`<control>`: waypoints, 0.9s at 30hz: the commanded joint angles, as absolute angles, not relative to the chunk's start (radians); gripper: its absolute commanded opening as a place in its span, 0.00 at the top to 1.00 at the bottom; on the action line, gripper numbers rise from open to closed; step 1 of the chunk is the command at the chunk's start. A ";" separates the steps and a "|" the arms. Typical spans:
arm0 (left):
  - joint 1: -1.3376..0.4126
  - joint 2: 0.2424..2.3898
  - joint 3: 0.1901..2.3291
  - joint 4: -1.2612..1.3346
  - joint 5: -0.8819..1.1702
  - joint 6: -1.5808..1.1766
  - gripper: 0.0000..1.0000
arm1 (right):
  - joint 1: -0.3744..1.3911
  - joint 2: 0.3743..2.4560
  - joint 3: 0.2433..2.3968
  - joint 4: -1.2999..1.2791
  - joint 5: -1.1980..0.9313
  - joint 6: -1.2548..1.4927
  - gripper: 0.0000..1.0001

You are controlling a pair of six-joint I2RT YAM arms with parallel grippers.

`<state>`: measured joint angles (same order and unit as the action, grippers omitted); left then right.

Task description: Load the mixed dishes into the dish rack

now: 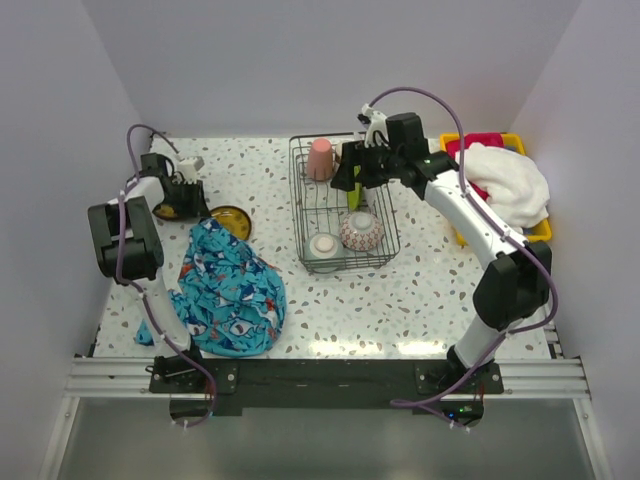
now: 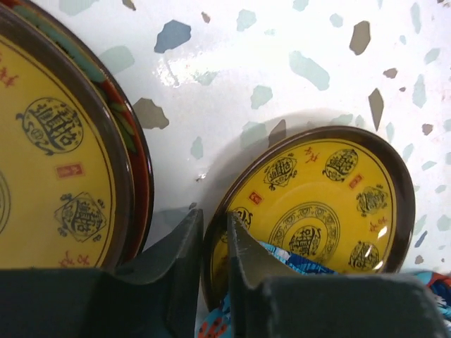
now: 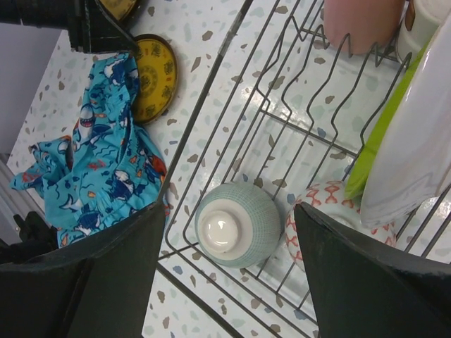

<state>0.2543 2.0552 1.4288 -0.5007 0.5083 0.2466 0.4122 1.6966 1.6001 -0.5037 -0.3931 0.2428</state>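
The dish rack (image 1: 390, 240) stands mid-table. In it are a pink cup (image 1: 320, 158), a lime-green plate (image 1: 352, 192) on edge, an upturned mint bowl (image 1: 325, 247) and a patterned bowl (image 1: 361, 231). My right gripper (image 1: 353, 170) hangs open and empty over the rack, near the pink cup. My left gripper (image 2: 215, 243) is shut on the rim of a small yellow-olive plate (image 2: 317, 204), which is partly under the cloth. A second yellow plate (image 2: 49, 162) rests on a teal-and-red plate (image 2: 134, 144) just to its left.
A blue patterned cloth (image 1: 230, 290) lies bunched at the front left and covers the near edge of the small plate. A yellow tray (image 1: 540, 230) holding a white towel (image 1: 505, 180) sits at the right. White walls close in on the table.
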 commanded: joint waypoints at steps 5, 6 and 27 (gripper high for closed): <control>0.253 2.053 1.523 -0.600 0.670 0.339 0.94 | 0.414 1.729 1.697 -0.503 -0.416 0.163 0.22; 0.252 2.042 1.526 -0.601 0.681 0.342 0.95 | 0.413 1.733 1.709 -0.497 -0.429 0.149 0.22; 0.218 1.721 1.641 -0.451 1.014 0.293 1.00 | 0.471 1.847 1.767 -0.270 -0.679 0.288 0.23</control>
<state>0.2390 1.8019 1.6024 -0.4866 0.8974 0.3233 0.4393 1.8294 1.7370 -0.3885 -0.5884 0.2089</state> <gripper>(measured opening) 0.055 0.771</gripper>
